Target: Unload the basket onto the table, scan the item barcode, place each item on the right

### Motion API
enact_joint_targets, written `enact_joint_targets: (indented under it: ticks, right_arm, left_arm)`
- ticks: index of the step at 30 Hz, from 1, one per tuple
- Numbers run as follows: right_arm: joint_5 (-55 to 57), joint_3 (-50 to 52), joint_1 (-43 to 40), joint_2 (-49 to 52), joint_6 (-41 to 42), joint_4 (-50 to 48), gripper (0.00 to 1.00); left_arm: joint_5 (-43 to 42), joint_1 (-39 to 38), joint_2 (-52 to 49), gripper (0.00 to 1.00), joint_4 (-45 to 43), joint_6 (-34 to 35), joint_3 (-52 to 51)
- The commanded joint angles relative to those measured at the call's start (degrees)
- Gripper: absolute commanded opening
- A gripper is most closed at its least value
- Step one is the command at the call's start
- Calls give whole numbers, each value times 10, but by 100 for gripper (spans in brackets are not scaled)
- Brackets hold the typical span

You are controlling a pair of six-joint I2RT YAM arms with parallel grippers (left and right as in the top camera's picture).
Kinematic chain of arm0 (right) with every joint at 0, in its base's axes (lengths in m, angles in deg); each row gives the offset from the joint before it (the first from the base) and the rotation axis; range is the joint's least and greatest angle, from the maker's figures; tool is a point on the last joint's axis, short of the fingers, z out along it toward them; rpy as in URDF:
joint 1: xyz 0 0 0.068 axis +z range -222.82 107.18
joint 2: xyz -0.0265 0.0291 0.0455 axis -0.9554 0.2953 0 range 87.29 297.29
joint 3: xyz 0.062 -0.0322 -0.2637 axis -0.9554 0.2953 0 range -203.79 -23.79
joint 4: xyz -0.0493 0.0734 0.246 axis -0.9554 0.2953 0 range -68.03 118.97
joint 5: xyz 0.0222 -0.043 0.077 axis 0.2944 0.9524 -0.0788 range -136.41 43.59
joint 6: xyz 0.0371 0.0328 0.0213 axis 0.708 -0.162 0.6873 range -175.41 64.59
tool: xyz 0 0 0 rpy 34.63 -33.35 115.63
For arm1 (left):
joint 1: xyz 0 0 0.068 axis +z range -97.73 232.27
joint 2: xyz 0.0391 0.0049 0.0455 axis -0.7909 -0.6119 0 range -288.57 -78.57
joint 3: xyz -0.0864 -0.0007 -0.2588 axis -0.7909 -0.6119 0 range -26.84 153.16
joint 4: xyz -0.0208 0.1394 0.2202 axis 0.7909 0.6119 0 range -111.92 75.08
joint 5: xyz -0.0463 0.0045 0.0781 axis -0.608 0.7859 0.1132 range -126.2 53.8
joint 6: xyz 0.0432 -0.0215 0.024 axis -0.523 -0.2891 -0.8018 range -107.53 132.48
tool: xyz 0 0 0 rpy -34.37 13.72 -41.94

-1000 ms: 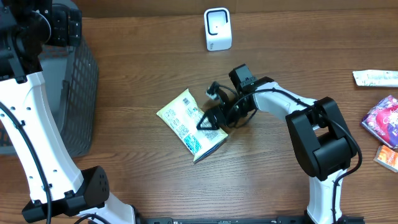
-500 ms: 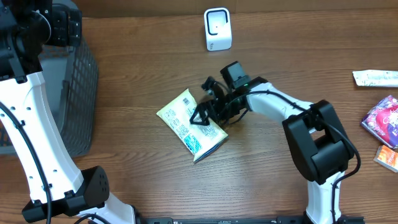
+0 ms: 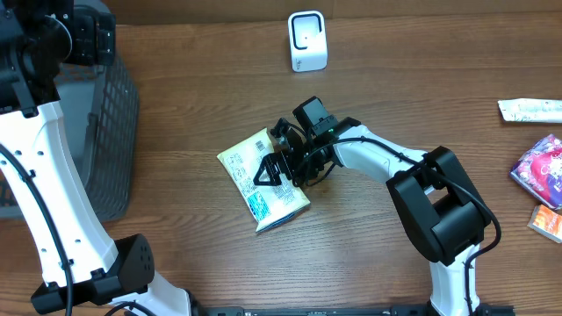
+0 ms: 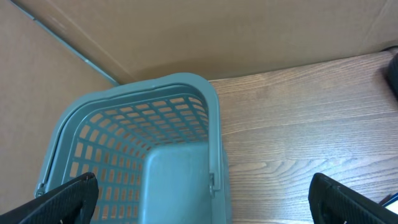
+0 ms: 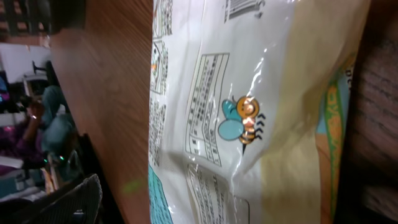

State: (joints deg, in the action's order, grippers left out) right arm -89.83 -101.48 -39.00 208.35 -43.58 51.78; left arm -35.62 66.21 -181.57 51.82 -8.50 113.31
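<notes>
Currently hovers with right tool spread wide, gripping nothing, above yellow snack packet lying flat on bench directly beneath. Risks skidding slick film sideways or pinching only a crease on closing, leaving barcode turned away from scanner beyond.

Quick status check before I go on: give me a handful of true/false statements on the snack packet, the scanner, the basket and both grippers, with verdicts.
1. The yellow plastic snack packet lies on the brown wooden table, under the right gripper. True.
2. The right gripper is shut on the packet. False: its jaws stand open over it.
3. The white box-shaped barcode scanner stands apart from the packet, toward the table's far edge. True.
4. The left gripper holds a packet. False: it is open and empty, above the grey-blue plastic mesh basket.
5. The packet lies in the basket. False: it is on the table, outside the basket.
</notes>
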Motion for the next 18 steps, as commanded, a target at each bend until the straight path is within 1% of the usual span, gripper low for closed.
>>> enact_joint_targets:
  ticks: [1, 3, 4, 7, 9, 10, 12, 13, 15, 16, 18]
  right_arm:
    - [22, 28, 3, 52, 79, -20, 100]
    - [14, 28, 3, 74, 109, -39, 100]
    - [-10, 28, 3, 91, 110, -55, 100]
    - [-28, 28, 3, 109, 132, -65, 87]
    - [-28, 28, 4, 112, 135, -64, 72]
    - [-28, 28, 4, 112, 135, -64, 53]
    - [-26, 28, 3, 112, 135, -64, 30]
    - [-24, 28, 3, 112, 135, -64, 23]
    - [-16, 28, 4, 112, 135, -64, 12]
    - [-14, 28, 5, 112, 135, -64, 5]
    - [-8, 28, 6, 112, 136, -68, 4]
  left_arm:
    - [-6, 3, -5, 100, -2, 8, -2]
    - [-6, 3, -5, 100, -2, 8, -2]
    - [-6, 3, -5, 100, -2, 8, -2]
    - [-6, 3, -5, 100, -2, 8, -2]
    - [-6, 3, -5, 100, -2, 8, -2]
    - [-6, 3, -5, 100, -2, 8, -2]
    - [-6, 3, -5, 100, -2, 9, -2]
    - [-6, 3, -5, 100, -2, 8, -2]
    - [-6, 3, -5, 100, -2, 8, -2]
    - [-6, 3, -5, 100, -2, 8, -2]
    - [-6, 3, -5, 100, -2, 8, -2]
